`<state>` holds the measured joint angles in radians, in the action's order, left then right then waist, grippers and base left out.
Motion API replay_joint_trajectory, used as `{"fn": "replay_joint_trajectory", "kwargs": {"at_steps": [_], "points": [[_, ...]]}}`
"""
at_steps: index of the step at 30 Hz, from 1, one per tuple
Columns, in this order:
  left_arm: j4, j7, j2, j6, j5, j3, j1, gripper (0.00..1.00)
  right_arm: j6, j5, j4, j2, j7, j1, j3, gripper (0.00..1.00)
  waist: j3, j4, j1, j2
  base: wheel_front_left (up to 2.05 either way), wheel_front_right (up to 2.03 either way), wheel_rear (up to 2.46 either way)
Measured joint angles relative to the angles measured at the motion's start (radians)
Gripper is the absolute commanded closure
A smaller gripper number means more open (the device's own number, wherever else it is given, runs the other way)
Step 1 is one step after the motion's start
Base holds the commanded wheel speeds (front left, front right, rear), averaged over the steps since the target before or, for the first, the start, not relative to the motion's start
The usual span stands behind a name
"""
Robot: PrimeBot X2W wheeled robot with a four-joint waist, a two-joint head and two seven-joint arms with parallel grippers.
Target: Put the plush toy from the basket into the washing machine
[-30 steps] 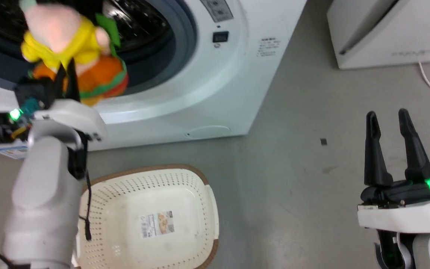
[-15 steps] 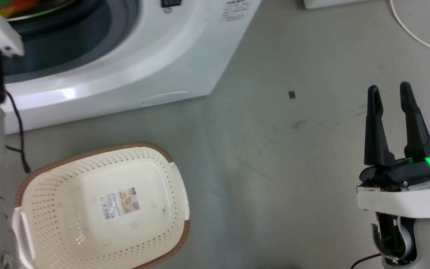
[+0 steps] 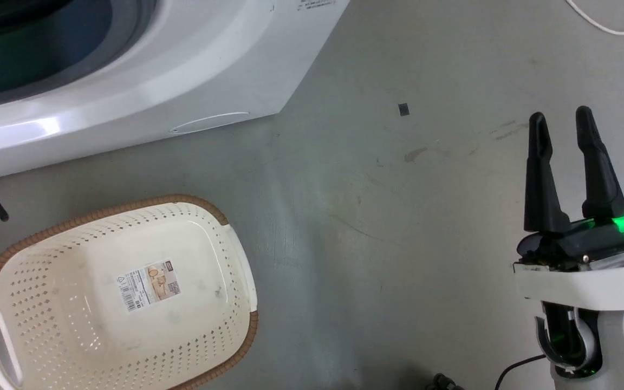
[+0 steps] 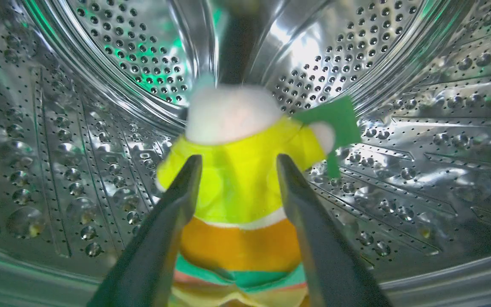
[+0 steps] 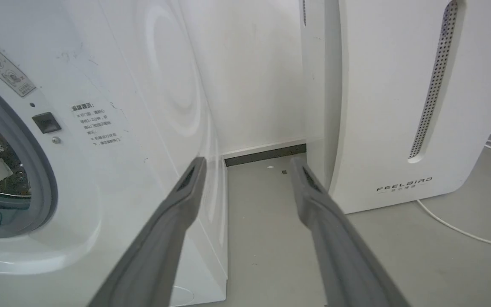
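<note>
The left tool (image 4: 236, 163) is letting go of the plush toy (image 4: 237, 192), head pointing away past its tips, inside the drum (image 4: 79, 149) of the washing machine (image 3: 128, 81), while the right tool (image 3: 560, 115) is hanging apart and empty above the floor (image 3: 344, 227).

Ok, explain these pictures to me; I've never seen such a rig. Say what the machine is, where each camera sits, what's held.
It's a wheeled robot with two arms, each ending in a two-fingered gripper. The head camera looks down at the floor, the empty basket and the washing machine; the right gripper hangs open, holding nothing. The left wrist camera looks along the left gripper, inside the steel drum, letting go of the plush toy. The right wrist camera faces that machine and a FEELBIRD appliance.
</note>
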<state>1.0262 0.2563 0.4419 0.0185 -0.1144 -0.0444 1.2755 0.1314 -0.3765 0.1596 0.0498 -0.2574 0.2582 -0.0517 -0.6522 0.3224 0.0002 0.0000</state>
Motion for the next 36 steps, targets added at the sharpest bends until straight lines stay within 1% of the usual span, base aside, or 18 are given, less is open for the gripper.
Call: {"fn": "replay_joint_trajectory", "kwargs": {"at_steps": [5,8,12,20,23,26,32,36], "points": [[-0.010,0.000,-0.021,0.000,-0.002,0.002,-0.008,0.00,0.000,0.009,-0.001,0.000,0.000,0.001,0.003,0.00,0.023,-0.015,-0.0001,0.0000,0.00,0.00,0.00],[-0.021,0.000,-0.039,0.000,-0.003,0.002,-0.039,0.00,0.000,0.020,-0.003,0.000,0.000,0.001,0.003,0.00,0.046,-0.026,-0.0001,0.0000,0.00,0.00,0.00],[-0.044,0.000,-0.070,-0.001,-0.005,0.003,-0.121,0.00,0.000,0.034,-0.012,0.000,0.000,-0.005,0.011,0.00,0.088,-0.042,-0.0001,0.0000,0.00,0.00,0.00],[-0.138,0.000,-0.135,-0.004,-0.012,-0.006,-0.297,0.00,0.000,0.059,-0.030,0.000,0.000,-0.049,0.021,0.00,0.188,-0.089,-0.0002,0.0000,0.00,0.00,0.00],[-0.195,0.001,-0.168,-0.003,-0.009,-0.003,-0.368,0.00,0.000,0.071,-0.036,0.000,0.000,-0.072,0.038,0.00,0.226,-0.113,-0.0002,0.0000,0.00,0.00,0.00],[-0.259,0.001,-0.209,0.009,-0.003,-0.003,-0.456,0.00,0.000,0.095,-0.043,0.000,0.000,-0.094,0.038,0.00,0.265,-0.139,-0.0002,0.0000,0.00,0.00,0.00],[-0.391,0.001,-0.254,0.005,0.015,-0.002,-0.606,0.00,0.000,0.128,-0.053,0.000,0.000,-0.134,0.050,0.00,0.344,-0.188,-0.0003,0.0000,0.00,0.00,0.00],[-0.490,0.001,-0.298,0.005,0.026,0.001,-0.718,0.00,0.000,0.155,-0.060,0.000,0.000,-0.176,0.062,0.00,0.400,-0.222,-0.0003,0.0000,0.00,0.00,0.00]]}}
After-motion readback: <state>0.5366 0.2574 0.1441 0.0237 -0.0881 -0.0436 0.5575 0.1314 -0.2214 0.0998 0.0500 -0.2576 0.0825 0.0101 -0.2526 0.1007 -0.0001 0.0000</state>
